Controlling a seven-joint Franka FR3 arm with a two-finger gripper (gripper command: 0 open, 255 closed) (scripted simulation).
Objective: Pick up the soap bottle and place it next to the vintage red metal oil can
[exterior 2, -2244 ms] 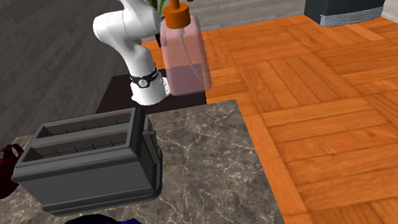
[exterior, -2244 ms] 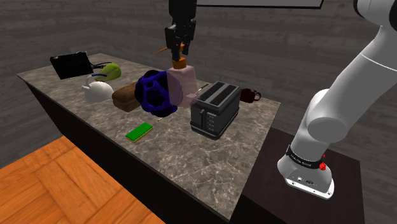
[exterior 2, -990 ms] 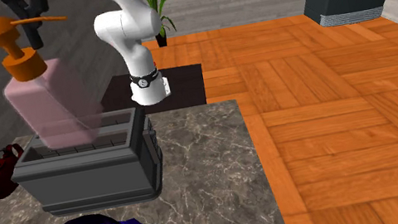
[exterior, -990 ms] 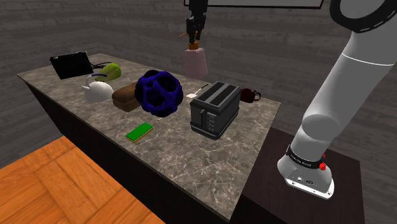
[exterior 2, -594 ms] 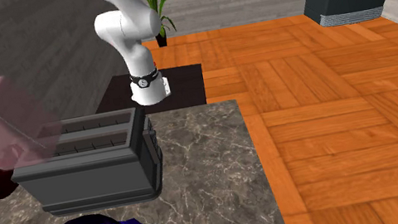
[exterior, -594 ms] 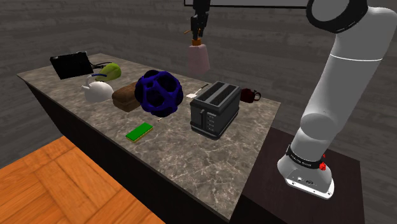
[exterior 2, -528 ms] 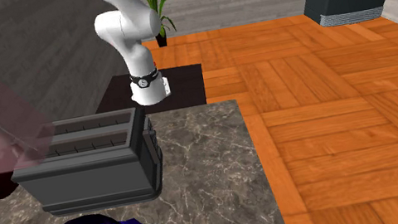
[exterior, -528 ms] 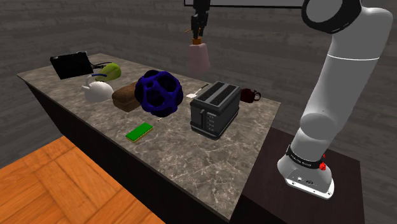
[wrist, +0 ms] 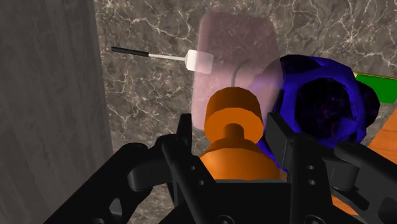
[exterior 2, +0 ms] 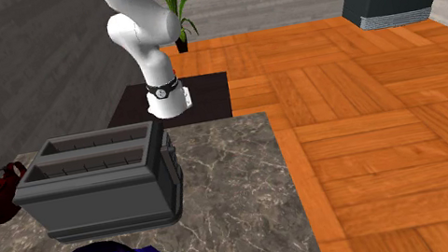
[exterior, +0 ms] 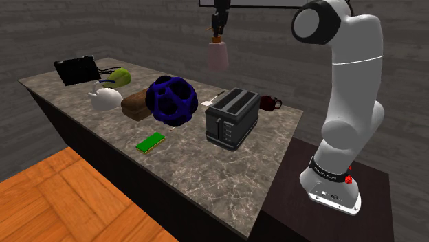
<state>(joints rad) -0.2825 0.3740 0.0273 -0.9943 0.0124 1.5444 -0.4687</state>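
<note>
The soap bottle is translucent pink with an orange pump top, and it hangs high above the back of the counter. My gripper is shut on its orange neck from above. In the wrist view the black fingers clasp the orange pump, and the pink body hangs below over the marble top. The dark red oil can stands behind the toaster, near the counter's far corner. It is lower than the bottle and to its right in the shoulder view. The oil can also peeks out beside the toaster.
A grey toaster stands in front of the oil can, with a blue holed object beside it. A brown loaf, a white teapot, a green flat item and a white-headed utensil also lie on the counter.
The arm has lifted the bottle higher and carried it toward the shoulder view's right and back. In the second exterior view the bottle slid left and out of the picture.
</note>
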